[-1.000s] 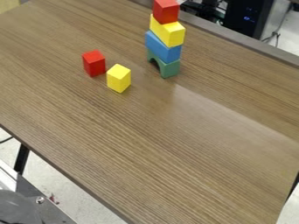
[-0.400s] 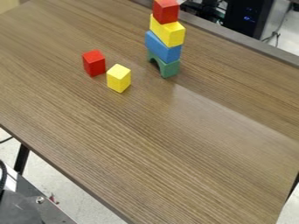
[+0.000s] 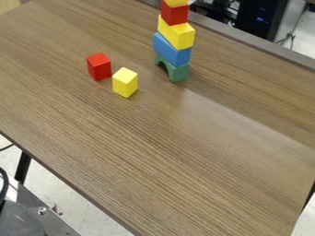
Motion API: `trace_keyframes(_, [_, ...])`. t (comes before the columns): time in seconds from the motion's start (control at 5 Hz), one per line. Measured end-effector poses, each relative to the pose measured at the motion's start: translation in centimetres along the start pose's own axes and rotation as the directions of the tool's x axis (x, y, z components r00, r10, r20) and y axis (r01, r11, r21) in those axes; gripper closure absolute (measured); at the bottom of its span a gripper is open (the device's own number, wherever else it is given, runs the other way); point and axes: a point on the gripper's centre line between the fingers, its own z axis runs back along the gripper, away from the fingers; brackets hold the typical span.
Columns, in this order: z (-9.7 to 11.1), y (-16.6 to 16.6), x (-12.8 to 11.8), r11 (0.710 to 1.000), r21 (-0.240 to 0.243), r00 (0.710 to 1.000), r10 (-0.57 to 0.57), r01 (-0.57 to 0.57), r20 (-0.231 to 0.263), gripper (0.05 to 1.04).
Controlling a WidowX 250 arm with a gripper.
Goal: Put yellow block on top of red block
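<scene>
Tower of five toy pieces, standing near the far edge of a wood-grain table (image 3: 184, 161). Contents, from the base up: one green arch (image 3: 178, 72), its curved opening facing lower left; one blue block (image 3: 172, 50); one middle yellow block (image 3: 177, 35); one upper red block (image 3: 175, 14); one top yellow block (image 3: 176, 2), directly over the upper red block and touching it, cut by the view's upper edge so that only its lower part shows. Gripper: whether spread wide, narrowed or holding anything, impossible to say. Loose items, two, on the tabletop to the left of the tower: one red block (image 3: 99, 67), upright; one yellow block (image 3: 125, 83), upright, just beside it and a little nearer the camera. Below the table's left side: one black table leg (image 3: 23, 167), pale floor (image 3: 102, 219), and a grey metal frame (image 3: 52, 225) with a bolt (image 3: 42, 210) and a dark rounded part (image 3: 17, 221). Beyond the far edge, upper right: one black case (image 3: 261, 18) with small blue lights, cables (image 3: 288, 39) beside it.
</scene>
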Motion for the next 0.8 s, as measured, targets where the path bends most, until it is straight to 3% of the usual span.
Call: trace_keyframes(0.8, [-1.1, -1.2, 1.2, 1.0, -0.001, 0.999, 0.021, -0.022, -0.039, 0.516])
